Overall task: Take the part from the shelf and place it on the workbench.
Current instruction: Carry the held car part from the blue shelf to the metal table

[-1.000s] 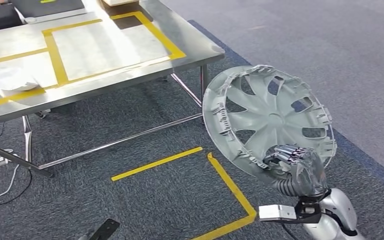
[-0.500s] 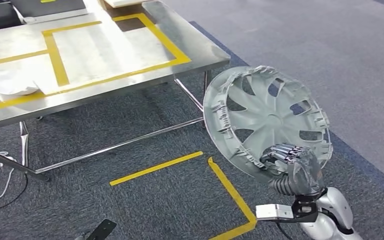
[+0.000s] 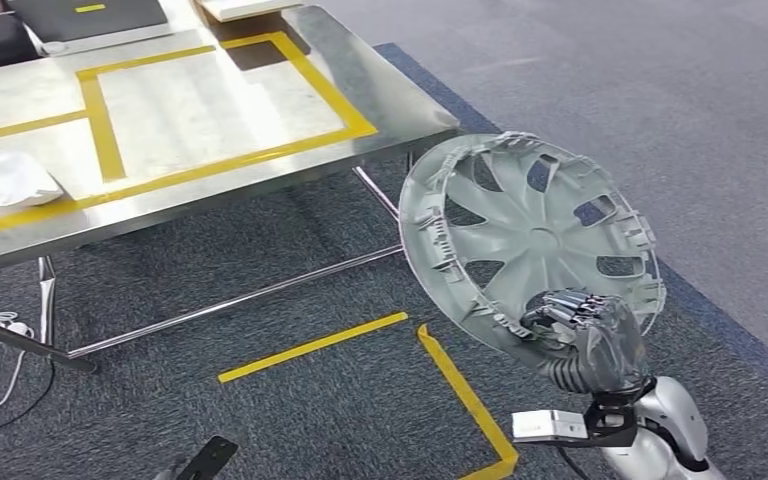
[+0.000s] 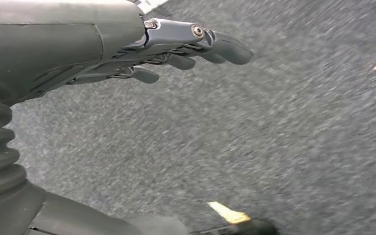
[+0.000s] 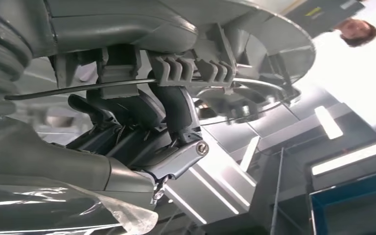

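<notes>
Steel workbench [image 3: 380,95], yellow tape outlines on top, stands ahead-left. Grey wheel cover [image 3: 530,240] held tilted in the air just beside the bench's near corner, over carpet. Right hand [image 3: 588,335] grips its lower rim. Left hand [image 4: 127,54] hangs empty, fingers extended.

No legible text, labels or numbers anywhere.
</notes>
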### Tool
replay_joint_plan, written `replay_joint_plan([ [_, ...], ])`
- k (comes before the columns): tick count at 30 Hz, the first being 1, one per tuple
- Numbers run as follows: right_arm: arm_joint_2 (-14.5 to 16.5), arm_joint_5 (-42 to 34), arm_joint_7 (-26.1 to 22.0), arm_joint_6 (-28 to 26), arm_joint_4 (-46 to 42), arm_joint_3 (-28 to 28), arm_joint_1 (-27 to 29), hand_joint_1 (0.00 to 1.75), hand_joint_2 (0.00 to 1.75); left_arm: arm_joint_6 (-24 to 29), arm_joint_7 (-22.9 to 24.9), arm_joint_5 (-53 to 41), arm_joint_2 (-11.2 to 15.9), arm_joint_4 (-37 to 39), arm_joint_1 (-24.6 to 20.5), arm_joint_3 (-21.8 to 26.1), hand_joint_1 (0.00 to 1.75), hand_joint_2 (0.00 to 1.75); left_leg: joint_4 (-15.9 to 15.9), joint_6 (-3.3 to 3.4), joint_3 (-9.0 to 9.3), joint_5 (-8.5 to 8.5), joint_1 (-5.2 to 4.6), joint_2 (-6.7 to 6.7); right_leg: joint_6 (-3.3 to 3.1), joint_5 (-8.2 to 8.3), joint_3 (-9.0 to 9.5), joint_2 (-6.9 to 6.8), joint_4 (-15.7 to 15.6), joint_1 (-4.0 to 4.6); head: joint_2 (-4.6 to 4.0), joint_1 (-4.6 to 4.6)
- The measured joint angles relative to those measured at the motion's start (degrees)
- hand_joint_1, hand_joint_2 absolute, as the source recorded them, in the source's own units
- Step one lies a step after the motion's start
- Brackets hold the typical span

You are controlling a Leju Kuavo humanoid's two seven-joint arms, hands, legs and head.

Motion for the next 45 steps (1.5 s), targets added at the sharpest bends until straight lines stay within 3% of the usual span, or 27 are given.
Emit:
replay_joint_plan([
  [1, 0.0, 0.0, 0.0, 0.0, 0.0, 0.0, 0.0, 1.75, 1.75, 0.0, 0.0, 0.0, 0.0, 0.0, -0.1, 0.0, 0.00, 1.75, 2.5, -0.35, -1.18, -1.05, 0.13, 0.03, -0.28, -0.31, 0.46, -0.06, -0.1, -0.10, 0.00, -0.13],
  [4, 0.0, 0.0, 0.1, 0.0, 0.0, 0.1, 0.0, 1.75, 1.75, 0.0, 0.0, -0.1, 0.0, 0.0, 0.1, 0.0, 0.00, 1.75, 13.5, -1.04, -7.91, -3.71, 0.57, 0.08, -0.54, -1.41, 1.65, -0.05, -0.1, -0.09, 0.00, -0.27],
  [5, 0.0, -0.1, 0.1, 0.0, 0.0, 0.1, 0.0, 1.75, 1.75, 0.0, 0.2, -0.1, -0.1, 0.0, 0.2, 0.0, 0.00, 1.75, 14.9, -1.02, -9.41, -3.02, 0.64, 0.08, -0.50, -1.86, 2.21, 0.05, -0.1, -0.08, 0.00, -0.27],
  [6, 0.0, -0.3, 0.1, 0.0, 0.1, 0.1, 0.0, 1.75, 1.75, 0.0, 0.4, -0.1, -0.1, 0.0, 0.2, 0.0, 0.00, 1.75, 14.1, -0.86, -9.80, -1.08, 0.64, 0.08, -0.41, -2.35, 2.88, 0.16, -0.1, -0.07, 0.00, -0.28],
  [8, 0.0, -1.0, 0.2, 0.2, 0.4, 0.0, -0.4, 1.75, 1.75, 0.1, 0.9, -0.2, -0.1, 0.0, 0.1, 0.0, 0.00, 1.75, 8.0, -0.14, -8.44, 4.55, 0.48, 0.05, -0.10, -3.41, 4.30, 0.29, -0.2, -0.09, 0.00, -0.25],
  [9, 0.0, -1.4, 0.1, 0.3, 0.6, -0.2, -0.8, 1.75, 1.75, 0.1, 0.9, -0.2, -0.1, 0.0, -0.1, 0.0, 0.00, 1.75, 5.1, 0.32, -7.54, 6.49, 0.25, 0.04, 0.18, -3.88, 4.88, 0.32, -0.3, -0.02, 0.00, -0.23],
  [10, 0.0, -1.7, 0.0, 0.4, 0.9, -0.4, -1.3, 1.75, 1.75, 0.2, 0.8, -0.2, -0.1, 0.0, -0.3, 0.0, 0.00, 1.75, 2.9, 0.82, -6.73, 7.26, 0.00, 0.05, 0.53, -4.14, 5.21, 0.33, -0.5, -0.05, 0.00, -0.25],
  [13, -0.2, -2.0, -0.2, 0.5, 1.3, -1.3, -1.5, 1.75, 1.75, 0.3, 0.2, -0.2, -0.3, 0.0, -0.8, 0.0, 0.00, 1.75, -0.7, 1.98, -4.95, 5.66, -0.40, 0.13, 1.81, -3.68, 5.59, 0.15, -1.0, -0.10, 0.01, -0.31],
  [15, -0.4, -1.8, 0.0, 0.5, 1.2, -1.6, -1.2, 1.75, 1.75, 0.4, 0.4, -0.2, -0.3, 0.0, -0.6, 0.0, 0.00, 1.75, -2.2, 2.32, -3.53, 5.19, -0.13, 0.09, 2.22, -4.18, 4.98, -0.02, 0.5, -0.06, 0.00, -0.13],
  [16, -0.5, -1.7, 0.1, 0.5, 1.2, -1.6, -1.2, 1.75, 1.75, 0.4, 0.5, -0.2, -0.3, 0.0, -0.5, 0.0, 0.00, 1.75, -2.6, 2.49, -2.90, 5.07, -0.02, 0.04, 2.28, -5.08, 3.76, -0.06, 2.7, -0.06, 0.00, 0.02],
  [19, -0.6, -1.8, 0.3, 0.5, 1.3, -1.9, -1.1, 1.75, 1.75, 0.4, 0.8, -0.2, -0.3, 0.0, -0.5, 0.1, 0.00, 1.75, -2.7, 2.91, -1.92, 4.23, -0.18, 0.00, 2.49, -8.58, -3.13, -0.04, 12.6, 0.00, 0.00, 0.35],
  [20, -0.6, -1.7, 0.3, 0.5, 1.3, -2.0, -1.0, 1.75, 1.75, 0.3, 0.8, -0.2, -0.4, 0.0, -0.5, 0.1, 0.00, 1.75, -2.7, 2.92, -1.46, 3.82, -0.25, -0.04, 2.52, -8.62, -4.89, -0.04, 14.1, 0.04, 0.00, 0.36],
  [21, -0.6, -1.7, 0.3, 0.5, 1.3, -2.1, -0.9, 1.75, 1.75, 0.3, 0.8, -0.2, -0.4, 0.0, -0.4, 0.1, 0.00, 1.75, -2.7, 2.88, -0.87, 3.36, -0.28, -0.06, 2.50, -7.46, -5.66, -0.05, 13.5, 0.08, 0.00, 0.38],
  [22, -0.6, -1.7, 0.3, 0.5, 1.4, -2.1, -0.9, 1.75, 1.75, 0.3, 0.8, -0.2, -0.4, 0.0, -0.3, 0.1, 0.00, 1.75, -2.7, 2.79, -0.11, 2.83, -0.30, -0.08, 2.44, -5.08, -5.50, -0.07, 11.1, 0.11, 0.00, 0.41],
  [23, -0.6, -1.7, 0.3, 0.5, 1.4, -2.2, -0.9, 1.75, 1.75, 0.3, 0.8, -0.2, -0.4, 0.0, -0.3, 0.1, 0.00, 1.75, -2.7, 2.67, 0.65, 2.24, -0.30, -0.09, 2.36, -1.92, -4.71, -0.11, 7.4, 0.12, 0.00, 0.43],
  [25, -0.6, -1.6, 0.3, 0.5, 1.4, -2.3, -0.9, 1.75, 1.75, 0.3, 0.8, -0.4, -0.4, 0.0, -0.4, 0.1, 0.00, 1.75, -2.6, 2.20, 1.73, 1.19, -0.38, -0.10, 1.87, 1.45, -2.95, -0.28, 1.5, 0.37, 0.00, 0.49],
  [28, -0.6, -1.2, 0.2, 0.5, 1.4, -2.4, -0.8, 1.75, 1.75, 0.3, 1.0, -0.6, -0.4, 0.0, -0.4, 0.1, 0.00, 1.75, -2.4, 1.22, 2.20, 0.42, -0.47, -0.03, 0.41, 1.56, -1.70, -0.25, -0.4, 0.68, 0.00, 0.58],
  [30, -0.7, -1.0, 0.3, 0.5, 1.4, -2.4, -0.7, 1.75, 1.75, 0.3, 0.9, -0.7, -0.4, 0.0, -0.4, 0.1, 0.00, 1.75, -0.3, 0.63, 1.64, 0.32, -0.39, 0.04, -0.31, 1.48, -0.85, -0.34, -0.7, 0.46, 0.00, 0.52],
  [33, -0.7, -0.7, 0.4, 0.5, 1.4, -2.4, -0.7, 1.75, 1.75, 0.3, 0.8, -0.7, -0.4, 0.0, -0.6, 0.0, 0.00, 1.75, 9.0, -0.51, -3.79, -2.39, 0.13, 0.10, -1.01, 0.67, 0.48, -0.89, -1.0, 0.25, 0.00, 0.44],
  [35, -0.7, -0.4, 0.4, 0.5, 1.4, -2.4, -0.7, 1.75, 1.75, 0.4, 0.8, -0.7, -0.4, 0.0, -0.5, 0.0, 0.00, 1.75, 13.7, -0.99, -7.69, -4.44, 0.54, 0.11, -1.06, -0.08, 1.29, -1.24, -1.0, 0.25, 0.00, 0.43],
  [36, -0.7, -0.2, 0.4, 0.5, 1.4, -2.4, -0.7, 1.75, 1.75, 0.4, 0.8, -0.7, -0.4, 0.0, -0.5, 0.0, 0.00, 1.75, 13.7, -1.07, -8.53, -3.89, 0.67, 0.16, -1.01, -0.51, 1.83, -1.47, -0.9, 0.25, 0.00, 0.43],
  [37, -0.7, -0.2, 0.4, 0.5, 1.4, -2.4, -0.7, 1.75, 1.75, 0.4, 0.8, -0.7, -0.4, 0.0, -0.4, 0.0, 0.00, 1.75, 11.8, -1.03, -8.44, -1.97, 0.73, 0.29, -0.93, -0.95, 2.48, -1.78, -0.9, 0.25, 0.00, 0.41],
  [39, -0.7, -0.1, 0.4, 0.5, 1.4, -2.4, -0.7, 1.75, 1.75, 0.5, 0.8, -0.7, -0.4, 0.0, -0.5, 0.0, 0.00, 1.75, 5.0, -0.51, -6.63, 3.60, 0.45, 1.81, -0.65, -1.87, 3.70, -2.56, -1.0, 0.28, 0.00, 0.44],
  [40, -0.7, -0.1, 0.4, 0.5, 1.4, -2.4, -0.7, 1.75, 1.75, 0.6, 0.8, -0.7, -0.4, 0.0, -0.6, 0.0, 0.00, 1.75, 2.2, -0.15, -5.95, 4.66, 0.05, 2.95, -0.37, -2.26, 4.15, -2.97, -1.0, 0.35, 0.00, 0.40],
  [42, -0.7, 0.1, 0.5, 0.5, 1.4, -2.4, -0.7, 1.75, 1.75, 0.6, 0.8, -0.7, -0.4, 0.0, -0.8, 0.0, 0.00, 1.75, -0.2, 0.63, -5.53, 5.04, -0.67, 4.22, 0.38, -3.12, 4.60, -3.94, -1.1, 0.60, 0.00, 0.37],
  [44, -0.7, 0.2, 0.7, 0.4, 1.4, -2.4, -0.8, 1.75, 1.75, 0.7, 0.9, -0.8, -0.5, 0.0, -0.8, 0.0, 0.00, 1.75, -0.8, 1.23, -5.22, 5.52, -0.60, 3.17, 1.12, -4.01, 5.15, -4.80, -1.2, 0.77, 0.00, 0.35],
  [45, -0.7, 0.3, 0.7, 0.4, 1.3, -2.4, -0.8, 1.75, 1.75, 0.7, 1.1, -0.9, -0.5, 0.0, -0.7, 0.0, 0.00, 1.75, -1.0, 1.49, -4.95, 5.72, -0.42, 2.56, 1.36, -4.65, 5.24, -4.43, -0.9, 0.73, 0.00, 0.41],
])
